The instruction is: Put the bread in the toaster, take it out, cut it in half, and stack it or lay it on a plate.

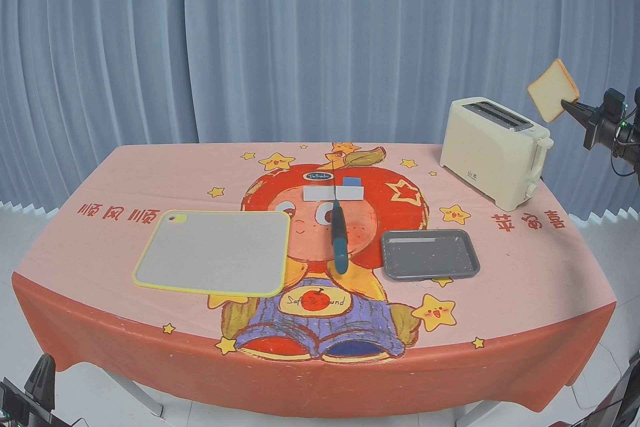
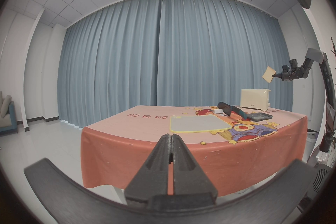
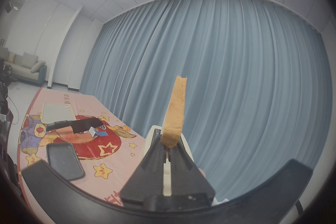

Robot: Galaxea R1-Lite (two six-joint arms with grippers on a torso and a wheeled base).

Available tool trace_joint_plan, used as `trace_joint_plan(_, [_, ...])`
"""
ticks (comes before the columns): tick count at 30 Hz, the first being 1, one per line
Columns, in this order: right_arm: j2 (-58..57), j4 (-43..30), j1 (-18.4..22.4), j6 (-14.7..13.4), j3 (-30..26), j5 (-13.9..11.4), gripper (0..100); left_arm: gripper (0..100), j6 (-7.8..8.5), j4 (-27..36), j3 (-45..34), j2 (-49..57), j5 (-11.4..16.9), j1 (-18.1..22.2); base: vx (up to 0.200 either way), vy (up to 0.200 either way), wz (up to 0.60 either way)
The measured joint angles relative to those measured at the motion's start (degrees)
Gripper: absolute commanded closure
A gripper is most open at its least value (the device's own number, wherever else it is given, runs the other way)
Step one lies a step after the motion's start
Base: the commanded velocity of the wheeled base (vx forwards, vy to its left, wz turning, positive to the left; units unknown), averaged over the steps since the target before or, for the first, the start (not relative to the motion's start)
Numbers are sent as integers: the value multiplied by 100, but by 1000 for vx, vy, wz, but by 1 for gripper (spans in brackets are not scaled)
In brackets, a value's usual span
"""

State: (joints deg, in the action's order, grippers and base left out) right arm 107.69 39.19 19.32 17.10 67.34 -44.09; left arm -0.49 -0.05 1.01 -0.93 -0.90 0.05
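Head view finds our right tool (image 1: 567,104) pinching the tan, brown-crusted slice of bread (image 1: 552,89) by one corner, tilted aloft above and just right of the cream plastic toaster (image 1: 497,151), whose slots (image 1: 497,113) lie down and leftward; our left tool (image 2: 171,151), pressed together, hangs well apart.

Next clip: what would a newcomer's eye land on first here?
The slice of bread, pinched in the right tool and held high in the air just above the cream toaster at the table's right rear. Next, the loud cartoon tablecloth, with a knife lying in the middle between a cutting board and a grey tray.
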Motion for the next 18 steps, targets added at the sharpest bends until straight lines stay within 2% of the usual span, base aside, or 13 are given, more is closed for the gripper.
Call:
trace_joint_plan(2, [-6,0,-22,7,-21,0,100,100,0,-2,0,0,22,5,0,0,0])
trace_joint_plan(11, [-30,-2,-119,13,-74,-2,100,100,6,-2,0,0,30,0,200,0,0])
trace_joint_plan(14, [-34,2,-161,16,-98,-2,100,100,11,-2,0,0,30,0,0,0,0])
trace_joint_plan(18, [-34,0,-266,33,-185,0,100,100,16,-2,0,0,33,0,0,-200,0])
